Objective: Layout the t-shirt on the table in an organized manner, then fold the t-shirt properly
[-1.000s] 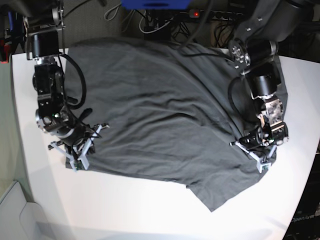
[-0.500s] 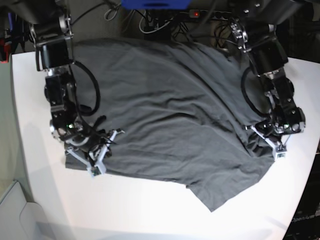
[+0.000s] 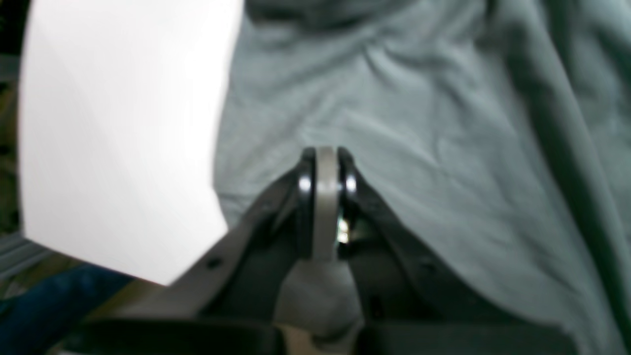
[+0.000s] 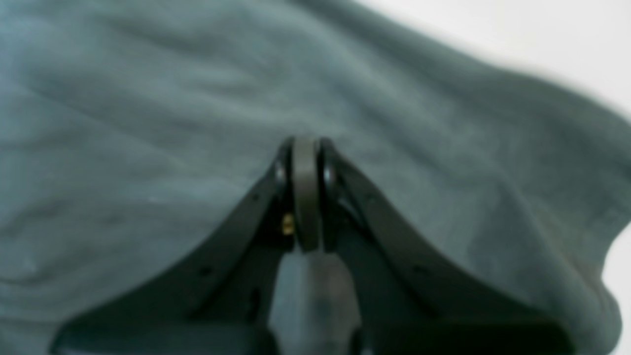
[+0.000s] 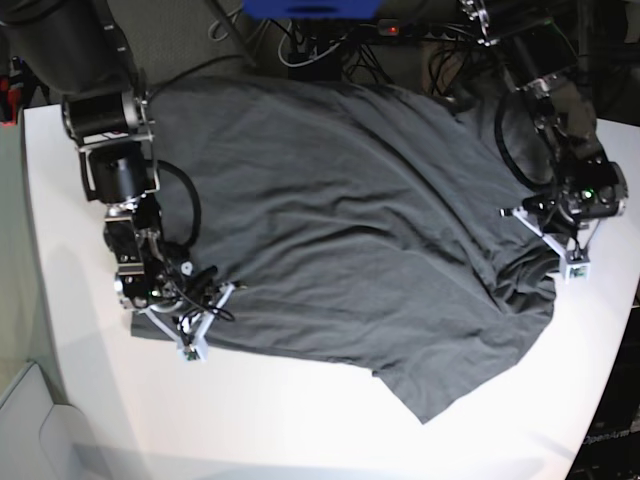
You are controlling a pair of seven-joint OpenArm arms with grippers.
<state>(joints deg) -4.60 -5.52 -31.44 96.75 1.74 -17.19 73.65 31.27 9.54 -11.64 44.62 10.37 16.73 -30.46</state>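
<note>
The dark grey t-shirt [image 5: 340, 220] lies spread and wrinkled across the white table [image 5: 280, 420], with one corner pointing toward the near edge. My left gripper [image 5: 577, 268] is shut at the shirt's right edge, where the cloth bunches. In the left wrist view this gripper [image 3: 324, 155] has its tips together over the t-shirt [image 3: 419, 123], with bare table [image 3: 123, 123] to the left. My right gripper [image 5: 190, 348] is shut at the shirt's left near edge. The right wrist view shows its closed tips [image 4: 305, 145] above the cloth [image 4: 148, 123]. No cloth is visibly pinched by either gripper.
Cables and a power strip [image 5: 320, 45] lie beyond the table's far edge, under a blue object [image 5: 310, 8]. A pale grey bin corner [image 5: 20, 430] sits off the near left of the table. The left gripper is close to the table's right edge.
The left gripper rose while moving right and toward the far side over the shirt's right edge, and the cloth there bunched. The right gripper shifted slightly right and nearer. Both stayed shut.
</note>
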